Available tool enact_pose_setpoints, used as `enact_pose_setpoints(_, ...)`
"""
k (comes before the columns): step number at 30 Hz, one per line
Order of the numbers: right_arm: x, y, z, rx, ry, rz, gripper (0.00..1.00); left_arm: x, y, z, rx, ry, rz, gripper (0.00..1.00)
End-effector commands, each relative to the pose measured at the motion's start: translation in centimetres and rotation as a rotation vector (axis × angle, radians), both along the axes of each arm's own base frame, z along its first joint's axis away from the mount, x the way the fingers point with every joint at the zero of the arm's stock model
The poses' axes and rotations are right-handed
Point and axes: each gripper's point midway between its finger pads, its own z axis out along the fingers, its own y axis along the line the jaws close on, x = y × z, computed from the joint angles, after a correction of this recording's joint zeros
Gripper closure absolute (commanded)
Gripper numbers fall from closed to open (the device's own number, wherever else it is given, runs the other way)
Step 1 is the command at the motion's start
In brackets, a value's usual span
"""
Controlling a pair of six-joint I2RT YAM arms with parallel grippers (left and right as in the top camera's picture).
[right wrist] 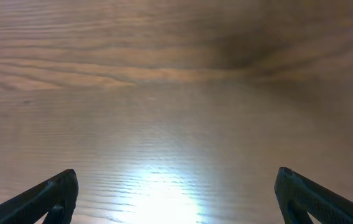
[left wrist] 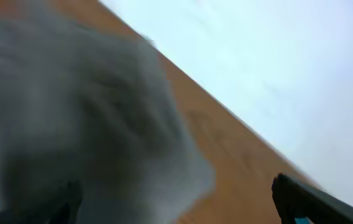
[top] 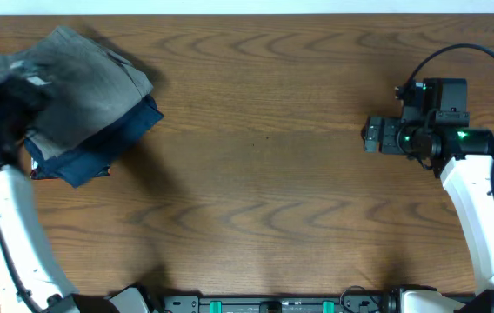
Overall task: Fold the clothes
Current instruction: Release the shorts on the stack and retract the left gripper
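Note:
The grey shorts (top: 90, 74) lie folded at the table's far left, on top of a dark navy garment (top: 99, 148). My left gripper (top: 21, 87) is blurred at the left edge of this stack. In the left wrist view the left gripper (left wrist: 176, 208) has its fingers wide apart, with the blurred grey shorts (left wrist: 83, 112) just ahead and nothing held between the fingers. My right gripper (top: 370, 135) hovers over bare wood at the right, far from the shorts. In the right wrist view the right gripper (right wrist: 176, 199) is open and empty.
The wooden table (top: 264, 174) runs between the arms. Its far edge (left wrist: 226, 115) meets a pale surface beyond. A bright glare spot shows on the wood under the right gripper.

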Motion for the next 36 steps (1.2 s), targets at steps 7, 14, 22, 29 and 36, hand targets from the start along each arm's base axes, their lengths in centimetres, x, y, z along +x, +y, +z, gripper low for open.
enact_pose_setpoints(7, -0.4, 0.3, -2.1, 0.004, 0.079, 0.053, 0.01, -0.8, -12.7, -10.2, 0.275, 0.447, -0.301, 0.02)
enact_pose_setpoints(14, -4.4, -0.6, -3.4, 0.013, 0.251, 0.021, 0.01, -9.4, -16.1, -13.9, 0.268, 0.820, -0.456, 0.02)
enact_pose_setpoints(22, -5.4, -0.8, 0.4, 0.021, 0.113, -0.022, 0.01, -12.9, -15.5, -10.5, 0.308, 0.636, -0.418, 0.02)
enact_pose_setpoints(29, -7.6, -1.2, 4.4, -0.010, -0.276, -0.068, 0.01, -16.1, -15.3, -7.6, 0.359, 0.185, -0.336, 0.02)
enact_pose_setpoints(36, -11.4, -1.0, 4.8, -0.012, -0.474, -0.070, 0.01, -19.0, -15.1, -5.7, 0.380, -0.031, -0.296, 0.02)
